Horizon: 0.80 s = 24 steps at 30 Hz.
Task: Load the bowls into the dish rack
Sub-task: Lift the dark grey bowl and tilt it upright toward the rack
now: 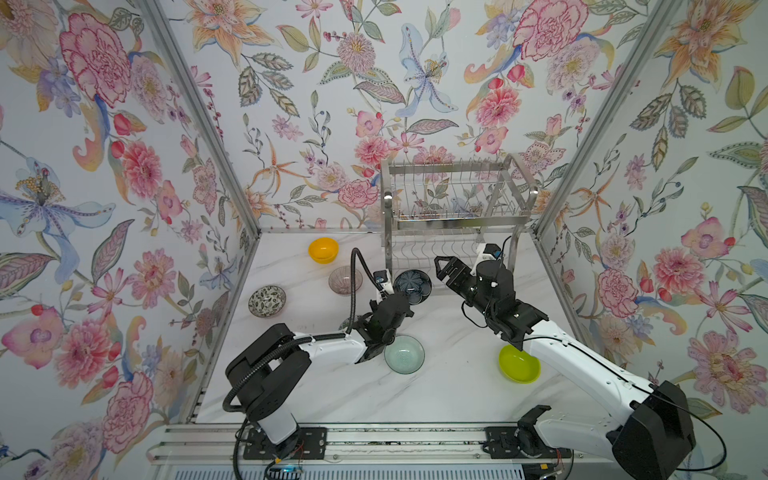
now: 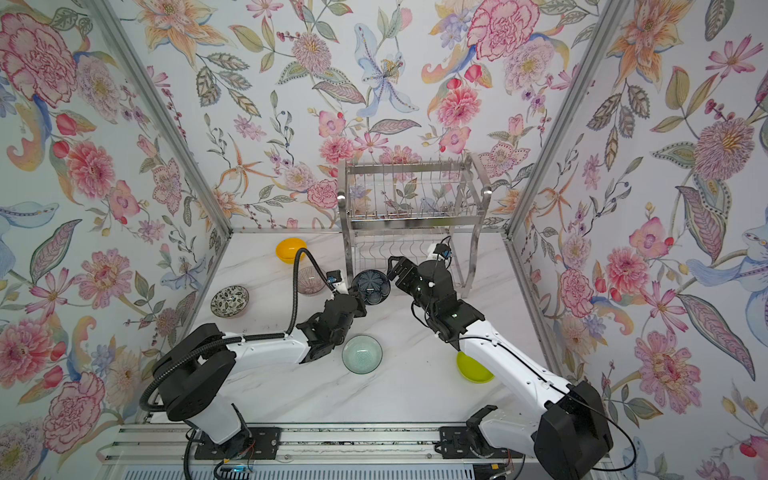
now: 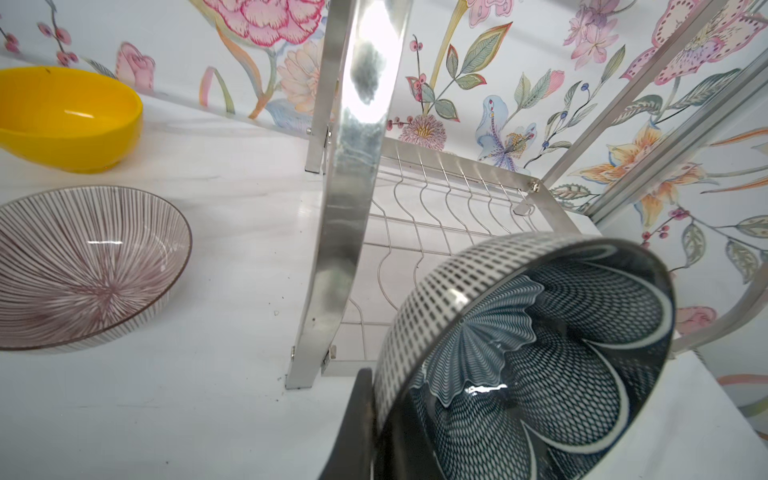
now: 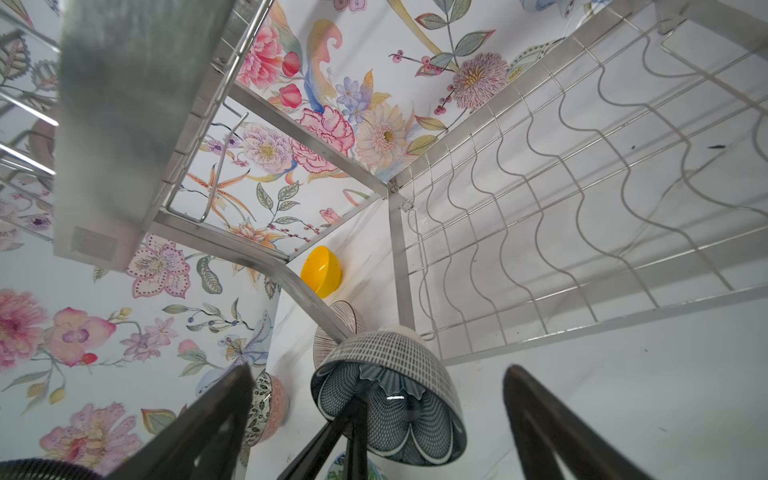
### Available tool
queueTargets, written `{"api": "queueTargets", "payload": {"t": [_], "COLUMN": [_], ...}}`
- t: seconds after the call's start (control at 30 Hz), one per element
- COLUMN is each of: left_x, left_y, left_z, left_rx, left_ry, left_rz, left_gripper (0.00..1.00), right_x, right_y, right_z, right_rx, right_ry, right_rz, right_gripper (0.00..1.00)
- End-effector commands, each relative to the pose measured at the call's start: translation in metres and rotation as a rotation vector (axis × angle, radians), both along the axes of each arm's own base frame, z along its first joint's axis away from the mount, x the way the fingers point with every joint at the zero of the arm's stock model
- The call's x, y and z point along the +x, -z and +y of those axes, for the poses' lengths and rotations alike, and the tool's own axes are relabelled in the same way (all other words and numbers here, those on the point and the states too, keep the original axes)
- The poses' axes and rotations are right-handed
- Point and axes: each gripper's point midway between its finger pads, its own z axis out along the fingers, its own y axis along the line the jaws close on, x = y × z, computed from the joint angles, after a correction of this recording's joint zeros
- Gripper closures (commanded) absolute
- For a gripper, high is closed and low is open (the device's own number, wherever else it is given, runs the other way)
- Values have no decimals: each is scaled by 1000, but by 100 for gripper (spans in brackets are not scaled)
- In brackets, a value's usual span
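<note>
My left gripper is shut on the rim of the dark navy floral bowl and holds it tilted, just in front of the lower tier of the dish rack. My right gripper stands wide open beside that bowl, its fingers apart from it. In the right wrist view one left finger lies inside the bowl and one outside. No bowl shows in either tier of the rack.
On the marble table lie the orange-yellow bowl, pinkish ribbed bowl and speckled bowl at the left, the pale green glass bowl by the left arm, and the lime-green bowl partly under the right arm.
</note>
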Motion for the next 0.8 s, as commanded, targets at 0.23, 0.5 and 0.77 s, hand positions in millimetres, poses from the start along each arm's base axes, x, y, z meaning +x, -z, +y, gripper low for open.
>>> {"api": "queueTargets", "payload": {"t": [0.23,0.5,0.77], "left_x": [7,6,6], "left_y": [-51,-50,-52], "left_z": [-6,-9,-11], "left_rx": [76,91,115], "left_ry": [-113,-93,-82], "left_rz": [-221,-274,-311], "left_gripper": [100,100,100], "right_x": [-8,-3,3], "right_y": [-15,-2,2], "right_z": [8,24,33], "right_rx": [378,575,632], "right_ry": [1,-14,4], "right_rz": [101,182,214], "right_gripper": [1,4,18]}}
